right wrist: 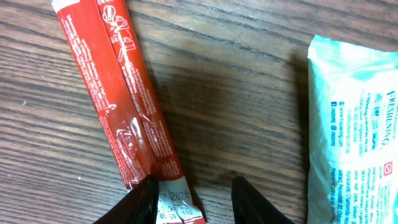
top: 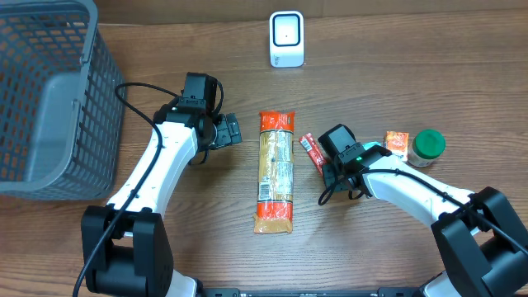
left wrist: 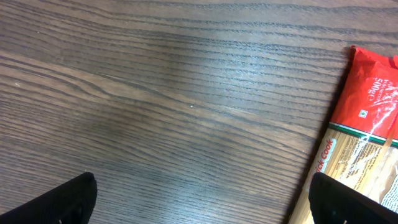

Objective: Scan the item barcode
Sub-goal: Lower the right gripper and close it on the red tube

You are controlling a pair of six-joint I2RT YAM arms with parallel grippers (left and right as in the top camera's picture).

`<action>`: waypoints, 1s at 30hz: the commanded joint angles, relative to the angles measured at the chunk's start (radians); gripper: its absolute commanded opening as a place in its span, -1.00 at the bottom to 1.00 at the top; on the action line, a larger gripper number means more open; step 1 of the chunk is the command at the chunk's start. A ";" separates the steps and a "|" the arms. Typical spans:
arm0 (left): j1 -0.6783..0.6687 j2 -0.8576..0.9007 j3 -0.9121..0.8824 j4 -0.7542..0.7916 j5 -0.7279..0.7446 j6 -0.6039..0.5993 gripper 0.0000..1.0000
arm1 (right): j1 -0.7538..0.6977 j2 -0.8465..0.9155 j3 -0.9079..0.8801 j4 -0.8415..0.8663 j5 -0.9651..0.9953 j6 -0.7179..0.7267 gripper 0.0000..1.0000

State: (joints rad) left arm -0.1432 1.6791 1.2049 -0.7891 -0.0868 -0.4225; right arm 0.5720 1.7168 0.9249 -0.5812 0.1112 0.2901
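Right claw [right wrist: 196, 200] part-open, end of red foil sachet [right wrist: 124, 93] between its fingers; left claw [left wrist: 204, 199] released wide above wooden worktop [left wrist: 155, 93]

Bare wood [top: 223, 198] lay open between grey mesh plastic basket [top: 49, 91] and long orange-ended pasta packet [top: 275, 169]. Right side was tight: slim red foil sachet [top: 311, 151], small orange carton [top: 397, 142], green-lidded jar [top: 428, 145] clustered.

The left arm [top: 157, 165] reaches forward from the near edge, its wrist bent towards the table's middle, and the left gripper [top: 229, 132] has its jaws spread wide. The right arm [top: 412, 188] lies low and stretched to the left. The right gripper [right wrist: 196, 205] points down with its jaws narrowed, a gap between them.
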 commanded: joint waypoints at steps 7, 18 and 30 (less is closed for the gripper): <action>-0.001 -0.012 0.009 0.001 0.002 -0.004 1.00 | 0.006 -0.015 0.030 0.000 -0.090 -0.032 -0.45; -0.001 -0.012 0.009 0.001 0.002 -0.004 0.99 | 0.006 -0.064 0.051 0.003 -0.087 -0.043 -0.21; -0.001 -0.012 0.009 0.001 0.002 -0.004 1.00 | 0.002 -0.082 0.043 0.001 -0.087 -0.044 -0.15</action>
State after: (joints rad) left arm -0.1432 1.6791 1.2049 -0.7891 -0.0868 -0.4225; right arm 0.5720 1.6379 0.9565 -0.5846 0.0292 0.2497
